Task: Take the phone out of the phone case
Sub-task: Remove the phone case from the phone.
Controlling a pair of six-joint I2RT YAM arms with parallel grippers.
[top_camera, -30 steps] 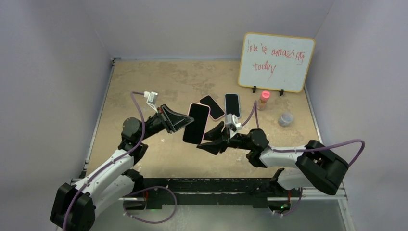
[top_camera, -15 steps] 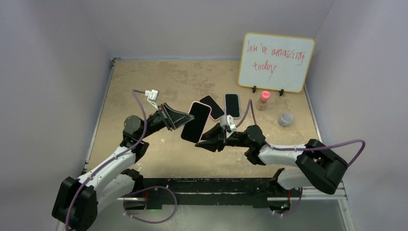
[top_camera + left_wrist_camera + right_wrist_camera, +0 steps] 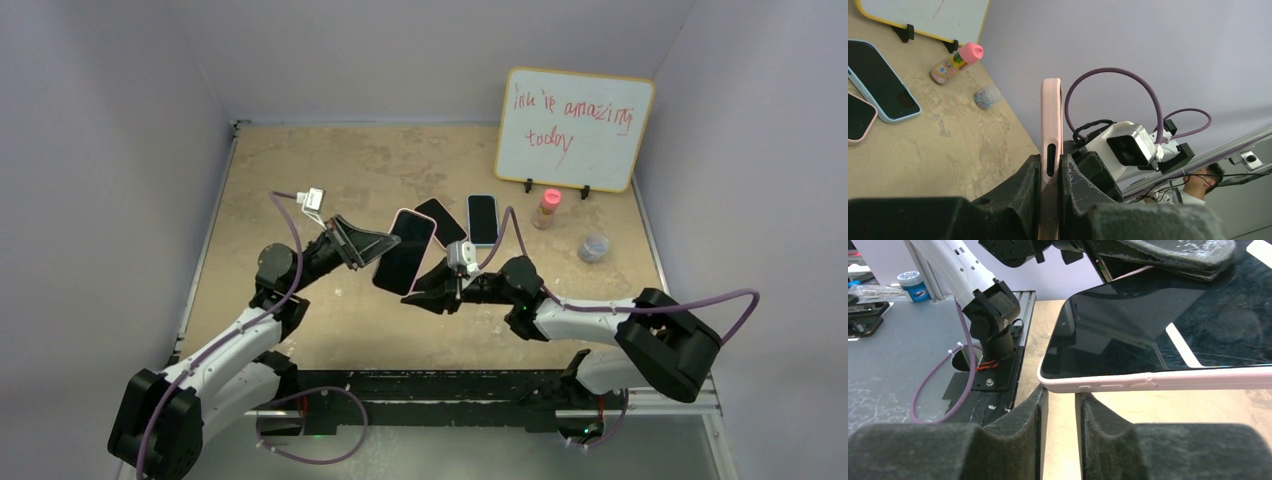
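The phone (image 3: pixel 1148 325) sits in its pink case (image 3: pixel 1051 115), held aloft over the table (image 3: pixel 300 170) between the 2 arms. The left fingers (image 3: pixel 1020 187) are clamped on 1 edge of the case, 1 finger on each face. The right fingers (image 3: pixel 1018 412) stand slightly apart with nothing between them, just under the case's long edge near a corner.

The step in hand looks like peeling the case off. To do it well, the right fingers should take only the soft rim at that corner, not the glass, and roll it back away from the screen. A corner should give more easily than the middle of a side. The left grip must stay firm against that pull.

The whiteboard (image 3: pixel 575 128) carries red handwriting ending "amazing today". The first word is probably "you're", though it is too loose to be sure. No brand shows on phone or case.
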